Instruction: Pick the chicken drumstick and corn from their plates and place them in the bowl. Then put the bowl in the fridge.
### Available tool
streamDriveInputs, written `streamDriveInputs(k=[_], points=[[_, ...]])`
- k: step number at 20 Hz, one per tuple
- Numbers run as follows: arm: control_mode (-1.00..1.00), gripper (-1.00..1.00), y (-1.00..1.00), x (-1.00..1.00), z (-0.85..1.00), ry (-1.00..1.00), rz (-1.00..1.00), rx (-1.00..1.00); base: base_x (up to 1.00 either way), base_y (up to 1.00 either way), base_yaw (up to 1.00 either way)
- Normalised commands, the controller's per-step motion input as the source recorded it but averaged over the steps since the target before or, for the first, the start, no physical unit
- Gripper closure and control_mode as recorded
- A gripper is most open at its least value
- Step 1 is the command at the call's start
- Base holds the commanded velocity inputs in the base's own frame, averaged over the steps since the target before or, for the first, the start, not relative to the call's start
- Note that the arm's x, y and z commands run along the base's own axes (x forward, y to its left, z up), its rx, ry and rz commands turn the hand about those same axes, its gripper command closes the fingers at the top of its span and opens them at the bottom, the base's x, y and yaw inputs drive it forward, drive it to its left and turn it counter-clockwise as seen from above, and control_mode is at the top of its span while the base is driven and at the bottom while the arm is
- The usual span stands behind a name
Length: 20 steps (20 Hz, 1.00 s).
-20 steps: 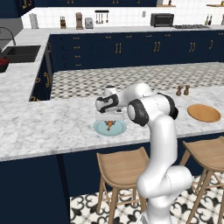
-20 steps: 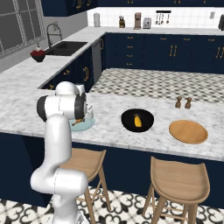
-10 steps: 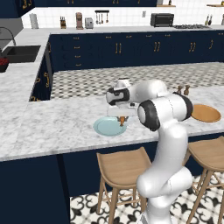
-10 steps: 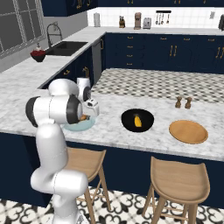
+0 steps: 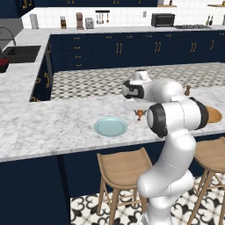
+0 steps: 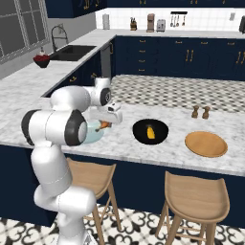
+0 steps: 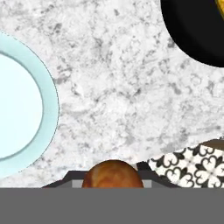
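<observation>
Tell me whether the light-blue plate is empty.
Empty: the light-blue plate is bare; the drumstick hangs in the claw above the counter.

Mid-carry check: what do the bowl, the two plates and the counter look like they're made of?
Bowl: glossy black, likely glazed ceramic. Blue plate: pale, smooth, probably ceramic or plastic. Brown plate: matte orange-brown, wood-like. Counter: grey-veined white, marble-looking.
</observation>
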Motion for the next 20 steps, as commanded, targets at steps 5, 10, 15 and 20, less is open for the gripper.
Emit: streamDriveInputs(k=[5, 10, 15, 20], points=[[-1.00, 1.00, -0.96, 0.00, 0.19, 0.05, -0.24, -0.02, 0.00, 0.00, 0.00], [-1.00, 1.00, -0.99, 0.19, 0.12, 0.14, -0.24, 0.00, 0.00, 0.00, 0.00], [-1.00, 1.00, -0.71, 0.37, 0.00, 0.01, -0.15, 0.00, 0.00, 0.00, 0.00], [-1.00, 1.00, -0.39, 0.69, -0.11, 0.08, -0.06, 0.00, 0.00, 0.00, 0.00]])
